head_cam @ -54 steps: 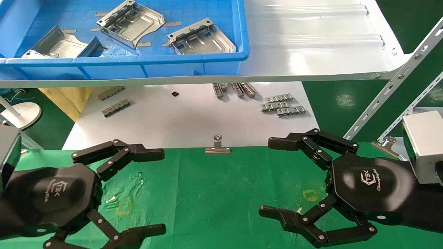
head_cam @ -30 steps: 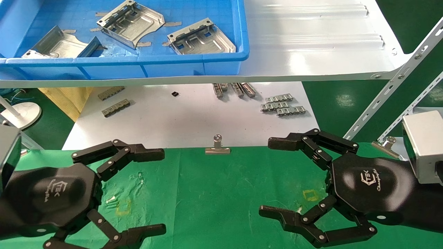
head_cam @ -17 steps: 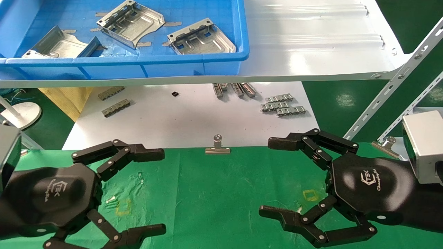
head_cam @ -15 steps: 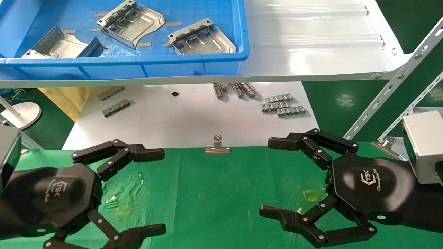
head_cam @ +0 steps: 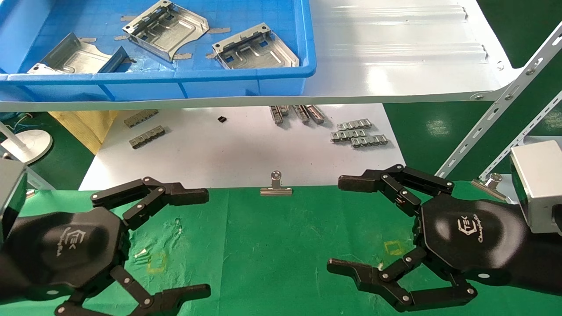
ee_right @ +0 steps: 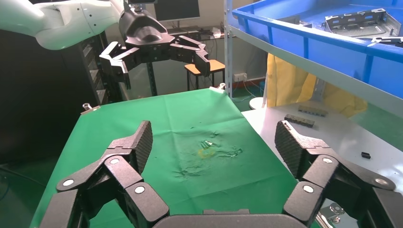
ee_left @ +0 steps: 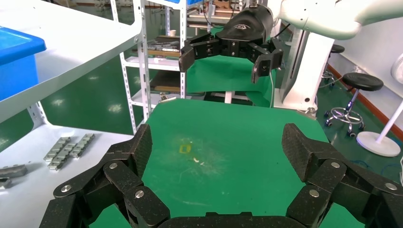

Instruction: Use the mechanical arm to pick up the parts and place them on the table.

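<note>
The left tool (head_cam: 204, 241) hung high over the green worktop (head_cam: 272, 245), fingers (head_cam: 175, 194) spread wide, nothing in its grip. The right tool (head_cam: 340, 226) faced it from across the worktop, spread just as wide and just as empty. The three silver parts (head_cam: 164, 28) lay well beyond and above both tools, inside a blue bin (head_cam: 246, 85) on the white shelf (head_cam: 395, 52). Small grey strips (head_cam: 358, 136) lay on a white sheet (head_cam: 237, 153) under that shelf.

1. I see shiny stamped-metal parts (head_cam: 166, 29) in a smooth blue plastic bin (head_cam: 246, 85).
2. Table (head_cam: 272, 245): wrinkled matt green cloth.
3. My left hand (head_cam: 193, 243): glossy black shell.
4. Shelf (head_cam: 395, 57): glossy white.
</note>
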Controlling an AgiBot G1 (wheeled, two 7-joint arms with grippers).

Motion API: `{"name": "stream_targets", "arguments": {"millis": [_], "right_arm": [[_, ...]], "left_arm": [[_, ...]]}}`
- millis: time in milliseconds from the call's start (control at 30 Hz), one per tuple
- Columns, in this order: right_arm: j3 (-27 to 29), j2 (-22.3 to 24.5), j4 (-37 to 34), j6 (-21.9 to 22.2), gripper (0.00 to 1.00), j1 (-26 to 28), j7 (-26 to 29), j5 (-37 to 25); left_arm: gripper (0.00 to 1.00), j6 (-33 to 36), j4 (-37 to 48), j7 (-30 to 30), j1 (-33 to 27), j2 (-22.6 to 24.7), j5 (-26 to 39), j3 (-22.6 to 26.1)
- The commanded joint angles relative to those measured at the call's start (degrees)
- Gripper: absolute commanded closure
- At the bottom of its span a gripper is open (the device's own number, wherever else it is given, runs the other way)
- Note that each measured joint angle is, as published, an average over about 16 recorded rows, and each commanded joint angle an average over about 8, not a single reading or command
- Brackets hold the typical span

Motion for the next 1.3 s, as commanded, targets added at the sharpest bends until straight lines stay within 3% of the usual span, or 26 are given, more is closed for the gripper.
{"name": "stream_targets", "arguments": {"millis": [33, 1300], "right_arm": [[0.0, 0.0, 0.0, 0.0, 1.00, 0.0, 0.0, 0.0], [0.0, 0.0, 0.0, 0.0, 1.00, 0.0, 0.0, 0.0]], "left_arm": [[0.00, 0.0, 0.0, 0.0, 0.0, 0.0, 0.0, 0.0], [0.00, 0.0, 0.0, 0.0, 0.0, 0.0, 0.0, 0.0]]}}
